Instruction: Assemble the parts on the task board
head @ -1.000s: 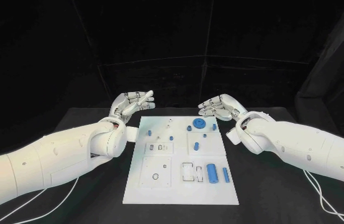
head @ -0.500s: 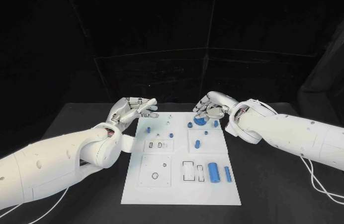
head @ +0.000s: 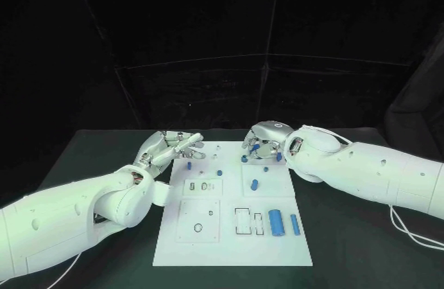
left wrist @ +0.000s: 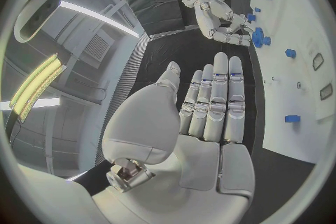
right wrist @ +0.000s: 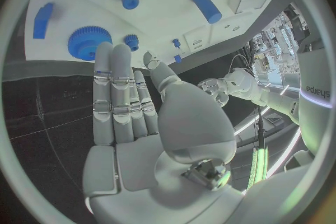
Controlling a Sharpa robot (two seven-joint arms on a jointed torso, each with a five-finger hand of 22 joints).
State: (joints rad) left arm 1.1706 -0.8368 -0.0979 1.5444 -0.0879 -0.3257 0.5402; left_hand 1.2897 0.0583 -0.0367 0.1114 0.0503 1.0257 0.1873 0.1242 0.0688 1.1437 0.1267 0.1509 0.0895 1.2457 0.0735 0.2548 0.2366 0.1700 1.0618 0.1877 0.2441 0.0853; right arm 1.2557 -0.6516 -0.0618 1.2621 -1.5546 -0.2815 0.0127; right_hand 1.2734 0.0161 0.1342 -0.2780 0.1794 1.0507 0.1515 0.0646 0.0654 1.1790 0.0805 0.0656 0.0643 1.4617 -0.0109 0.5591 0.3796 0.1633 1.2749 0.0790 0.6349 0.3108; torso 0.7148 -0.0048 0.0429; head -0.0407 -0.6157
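Observation:
The white task board (head: 231, 253) lies in the middle of the table. A blue gear (right wrist: 89, 42) sits at its far right, with a smaller blue gear (right wrist: 131, 40) beside it. My right hand (head: 265, 145) hovers palm down just over the gear (head: 255, 149), fingers apart and holding nothing. My left hand (head: 176, 145) is at the board's far left corner, its fingers apart and empty. The left wrist view shows that hand's fingers (left wrist: 218, 102) stretched out, with the right hand (left wrist: 227, 23) by the gear (left wrist: 257, 37) beyond them.
A thick blue cylinder (head: 276, 221) and a slim one (head: 294, 224) lie at the board's near right. A blue peg (head: 255, 185) lies mid-board, and small pegs (head: 188, 165) stand at the far left. Black table (head: 360, 237) surrounds the board.
My right hand has moved down to just above the gear at the board's far right. The left hand has stayed near the far left corner.

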